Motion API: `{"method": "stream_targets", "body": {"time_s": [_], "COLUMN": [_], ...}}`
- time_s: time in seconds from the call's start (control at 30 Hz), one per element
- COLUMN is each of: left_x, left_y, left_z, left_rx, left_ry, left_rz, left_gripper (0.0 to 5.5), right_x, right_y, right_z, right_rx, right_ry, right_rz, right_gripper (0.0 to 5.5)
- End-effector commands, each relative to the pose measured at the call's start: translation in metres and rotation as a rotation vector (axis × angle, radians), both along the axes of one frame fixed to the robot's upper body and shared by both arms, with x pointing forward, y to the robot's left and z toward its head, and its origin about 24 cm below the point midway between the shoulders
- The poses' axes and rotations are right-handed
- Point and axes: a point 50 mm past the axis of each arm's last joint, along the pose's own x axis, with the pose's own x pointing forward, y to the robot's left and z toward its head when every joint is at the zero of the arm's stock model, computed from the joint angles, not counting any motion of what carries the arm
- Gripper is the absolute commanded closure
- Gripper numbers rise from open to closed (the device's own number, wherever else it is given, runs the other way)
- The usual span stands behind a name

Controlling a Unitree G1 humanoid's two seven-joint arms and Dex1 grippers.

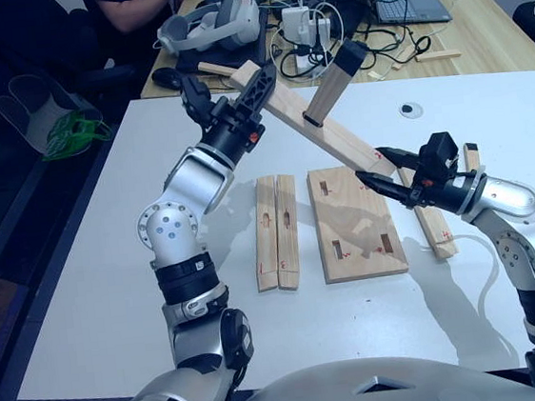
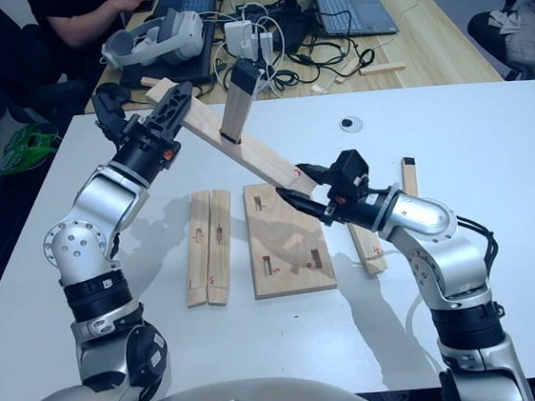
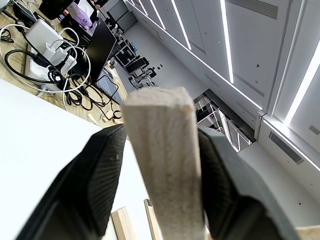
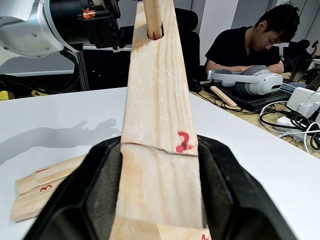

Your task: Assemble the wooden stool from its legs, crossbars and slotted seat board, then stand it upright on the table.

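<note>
A long wooden bar [image 1: 322, 128] hangs slanted above the table, marked with a red 2 in the right wrist view [image 4: 160, 100]. My left gripper [image 1: 237, 93] is shut on its raised far end [image 3: 162, 145]. My right gripper [image 1: 379, 170] is shut on its low near end, over the far right corner of the slotted seat board [image 1: 356, 220]. A shorter dark-tipped piece [image 1: 332, 84] stands in a slot of the bar and points up and away. The seat board lies flat. Two more wooden pieces [image 1: 276, 233] lie side by side to its left.
Another wooden piece [image 1: 435, 229] lies right of the board under my right arm, and a small one [image 1: 471, 155] beyond it. A round table port [image 1: 412, 109] sits at the far right. A second table behind holds laptops, cables and a headset [image 1: 215, 24].
</note>
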Motion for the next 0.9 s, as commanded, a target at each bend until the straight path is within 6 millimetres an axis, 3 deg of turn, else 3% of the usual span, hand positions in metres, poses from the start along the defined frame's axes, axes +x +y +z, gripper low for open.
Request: {"method": "stream_targets", "body": {"time_s": [0.03,0.13,0.47,0.5,0.67,0.83,0.9], "left_x": [-0.001,-0.002,-0.006,-0.005,0.0,0.004,0.006], "left_y": [-0.003,-0.003,-0.008,-0.005,0.005,0.014,0.018], "left_z": [0.009,0.009,0.003,0.002,0.006,0.011,0.013], "left_rx": [-0.005,-0.002,0.014,0.012,-0.034,-0.047,-0.008], "left_ry": [-0.022,-0.025,0.003,0.011,0.013,0.001,-0.017], "left_rz": [-0.001,-0.004,-0.021,0.001,0.095,0.176,0.225], "left_gripper": [3.85,4.23,4.38,4.38,4.49,4.49,4.49], "right_x": [0.002,0.004,0.008,0.008,0.009,0.006,-0.004], "right_y": [0.0,0.0,-0.003,-0.003,-0.009,-0.03,-0.043], "right_z": [0.003,0.003,0.006,0.005,-0.002,-0.01,-0.013], "right_rx": [-0.014,-0.019,-0.031,-0.041,-0.115,-0.287,-0.453], "right_ry": [-0.018,-0.022,-0.04,-0.033,0.007,0.084,0.116], "right_rz": [-0.01,-0.021,-0.054,-0.055,-0.066,-0.044,0.04], "right_gripper": [3.44,3.44,3.44,3.08,2.31,1.39,1.51]}}
